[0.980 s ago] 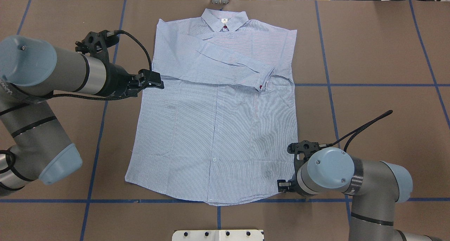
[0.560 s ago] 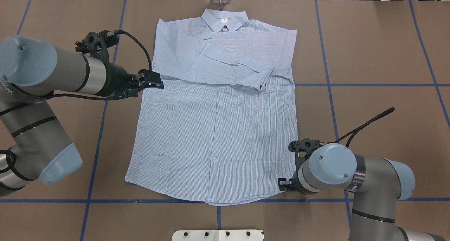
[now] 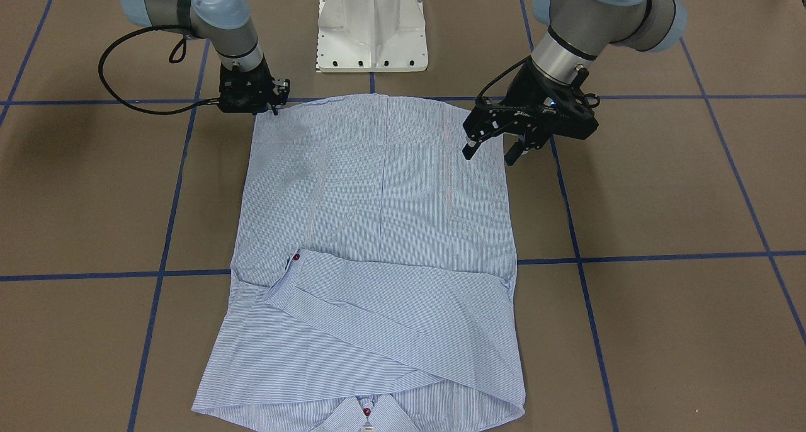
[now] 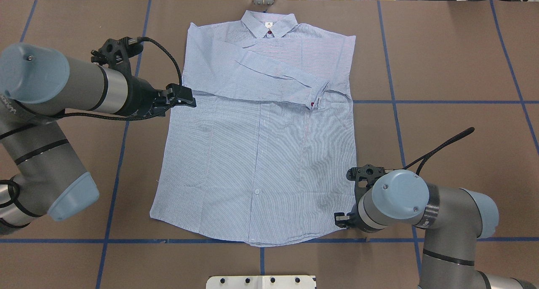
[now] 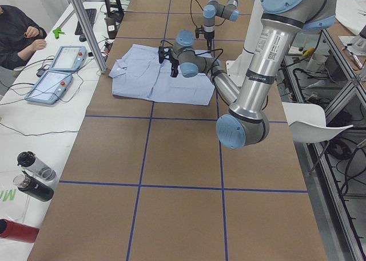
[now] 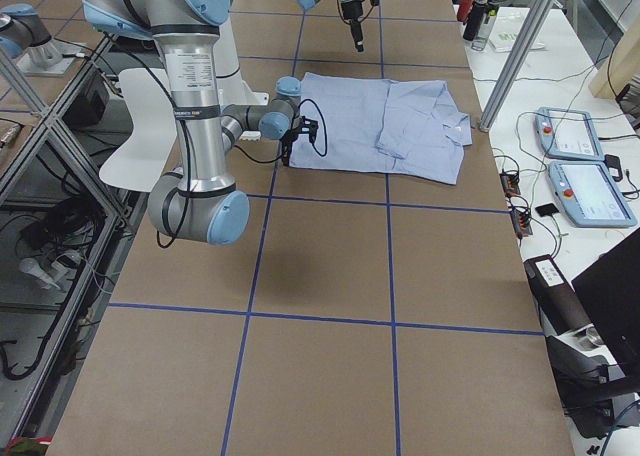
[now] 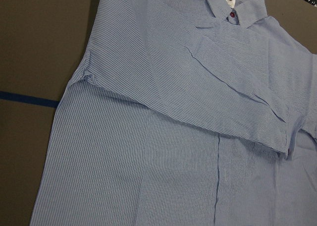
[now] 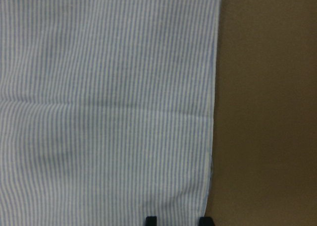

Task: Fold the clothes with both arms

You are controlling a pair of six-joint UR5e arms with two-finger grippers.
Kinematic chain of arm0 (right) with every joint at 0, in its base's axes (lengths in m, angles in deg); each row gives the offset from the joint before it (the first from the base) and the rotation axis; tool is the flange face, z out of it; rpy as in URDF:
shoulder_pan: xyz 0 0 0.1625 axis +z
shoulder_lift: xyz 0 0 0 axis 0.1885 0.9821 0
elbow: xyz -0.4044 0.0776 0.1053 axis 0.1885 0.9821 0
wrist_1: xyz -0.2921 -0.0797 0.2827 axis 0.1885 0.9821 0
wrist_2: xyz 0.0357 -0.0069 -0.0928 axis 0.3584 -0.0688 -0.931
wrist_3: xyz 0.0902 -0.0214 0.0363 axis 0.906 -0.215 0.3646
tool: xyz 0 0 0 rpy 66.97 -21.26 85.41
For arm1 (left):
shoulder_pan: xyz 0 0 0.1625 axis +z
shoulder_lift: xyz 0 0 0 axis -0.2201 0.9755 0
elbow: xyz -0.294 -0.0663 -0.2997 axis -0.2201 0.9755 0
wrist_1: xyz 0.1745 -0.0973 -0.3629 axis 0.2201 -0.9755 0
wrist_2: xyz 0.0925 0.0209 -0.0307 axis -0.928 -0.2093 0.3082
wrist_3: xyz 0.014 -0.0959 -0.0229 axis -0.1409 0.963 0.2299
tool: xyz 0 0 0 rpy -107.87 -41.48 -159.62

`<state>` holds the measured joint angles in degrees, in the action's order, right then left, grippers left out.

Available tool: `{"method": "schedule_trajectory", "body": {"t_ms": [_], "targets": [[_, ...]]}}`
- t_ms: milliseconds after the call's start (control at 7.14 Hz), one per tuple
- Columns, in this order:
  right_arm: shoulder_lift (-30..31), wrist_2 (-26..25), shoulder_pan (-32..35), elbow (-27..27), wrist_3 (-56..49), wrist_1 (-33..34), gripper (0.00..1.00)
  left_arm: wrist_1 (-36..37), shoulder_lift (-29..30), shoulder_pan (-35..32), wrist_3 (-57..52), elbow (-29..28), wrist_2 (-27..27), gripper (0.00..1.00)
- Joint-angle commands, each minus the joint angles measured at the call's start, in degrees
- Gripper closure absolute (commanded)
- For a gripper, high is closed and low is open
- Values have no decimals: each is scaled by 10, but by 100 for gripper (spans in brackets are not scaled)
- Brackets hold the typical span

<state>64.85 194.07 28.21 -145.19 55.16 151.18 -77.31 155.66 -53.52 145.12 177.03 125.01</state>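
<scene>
Looking from the front, you see the shirt (image 3: 378, 186) flat on the table (image 3: 661, 199), left gripper (image 3: 490, 156) spread above its side edge; at the right wrist, the right gripper (image 8: 178, 221) seems parted astride the hem-side edge, so seat both before pinching.

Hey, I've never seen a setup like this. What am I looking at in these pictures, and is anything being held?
A robot's left arm and right arm reach over a brown table to fold a striped shirt. It lies flat, front up, a sleeve folded across the chest. One picture looks down from behind the robot, one faces it from across the table, two look along the table from its ends, two come from wrist cameras. The left gripper hovers open at the shirt's side edge; the right gripper is open, low at a hem corner. Neither holds anything.
</scene>
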Motion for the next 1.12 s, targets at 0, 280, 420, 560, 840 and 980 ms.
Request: {"method": "schedule_trajectory", "body": {"t_ms": [0,280,420,560,840,980], "targets": [[3,1,1,0,0,0,59,0,0,0,0,0,0,9],[3,1,1,2,0,1,55,0,0,0,0,-1,0,9],[3,1,1,1,0,2,55,0,0,0,0,-1,0,9],[3,1,1,2,0,3,56,0,0,0,0,-1,0,9],[3,1,1,3,0,4,61,0,0,0,0,-1,0,9],[3,1,1,3,2,5,89,0,0,0,0,-1,0,9]]}}
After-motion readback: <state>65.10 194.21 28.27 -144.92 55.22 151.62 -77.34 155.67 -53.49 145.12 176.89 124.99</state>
